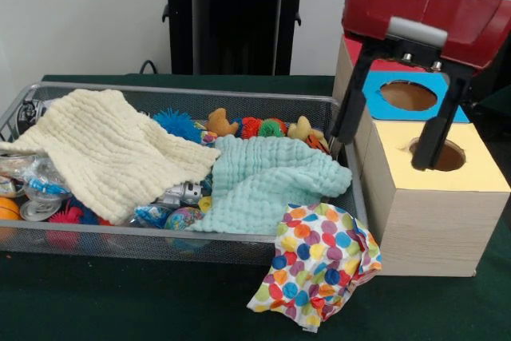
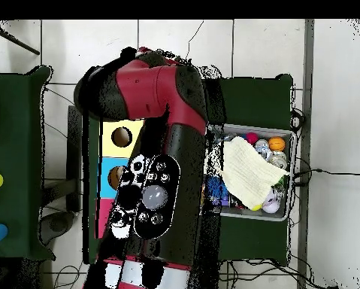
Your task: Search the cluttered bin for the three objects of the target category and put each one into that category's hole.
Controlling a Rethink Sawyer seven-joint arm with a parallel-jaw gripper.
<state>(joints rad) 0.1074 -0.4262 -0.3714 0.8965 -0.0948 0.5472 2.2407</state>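
Note:
My gripper point(image 1: 381, 153) hangs open and empty over the wooden boxes, right of the bin. One fingertip sits by the bin's right end, the other over the yellow box's hole point(image 1: 441, 155). Behind it is the blue box's hole point(image 1: 408, 95). The wire bin point(image 1: 239, 101) holds a cream cloth point(image 1: 112, 149) and a mint cloth point(image 1: 267, 181) covering most toys. A blue spiky ball point(image 1: 177, 124), an orange plush point(image 1: 219, 123), a red-green spiky toy point(image 1: 262, 127) and a yellow duck point(image 1: 303, 128) show along the back. In the overhead view the arm point(image 2: 156, 150) hides the gripper.
A polka-dot cloth point(image 1: 318, 265) hangs over the bin's front right corner onto the green table point(image 1: 120, 301). Small balls and clear capsules point(image 1: 36, 189) lie at the bin's left end. In the overhead view, the bin point(image 2: 284, 214) lies right of the arm and the boxes point(image 2: 121, 136) left.

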